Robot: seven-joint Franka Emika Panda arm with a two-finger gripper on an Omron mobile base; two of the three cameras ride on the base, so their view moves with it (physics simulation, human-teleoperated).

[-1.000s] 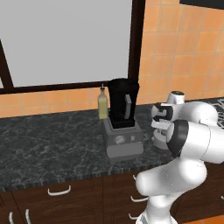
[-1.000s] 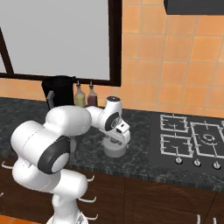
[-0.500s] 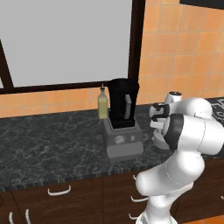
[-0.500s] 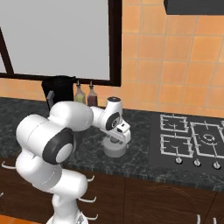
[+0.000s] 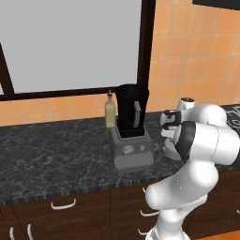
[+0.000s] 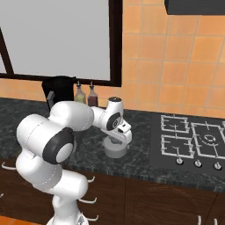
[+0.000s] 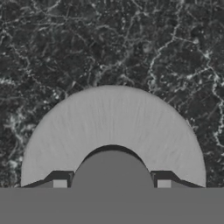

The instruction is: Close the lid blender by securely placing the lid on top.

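Reaching down to the dark speckled counter (image 5: 56, 154), the white arm's gripper (image 6: 117, 141) is sitting directly over the lid (image 6: 115, 150), a round light-grey disc lying flat on the stone. Seen from the hand, the lid (image 7: 111, 131) is lying close beneath the camera, its darker grey knob (image 7: 112, 168) standing squarely between the two small finger tips (image 7: 60, 183), which are pressing in against the knob's sides; the jaws are drawn in on the knob, though the lid is resting on the counter rather than hanging clear of it.

The blender (image 5: 131, 131), a tall black jar with a side handle on a boxy grey base with round dials, is standing on the same counter with its mouth uncovered. The lid is lying to the right of the blender, nearer the counter's front edge and well apart from the jar. A slim yellowish bottle (image 5: 109, 109) is standing just behind the blender's left side, against the orange tiled wall (image 5: 197, 61), and a darker bottle (image 6: 92, 95) is standing beside it. A gas hob (image 6: 193, 140) is set into the counter farther right of the blender, beyond the lid.
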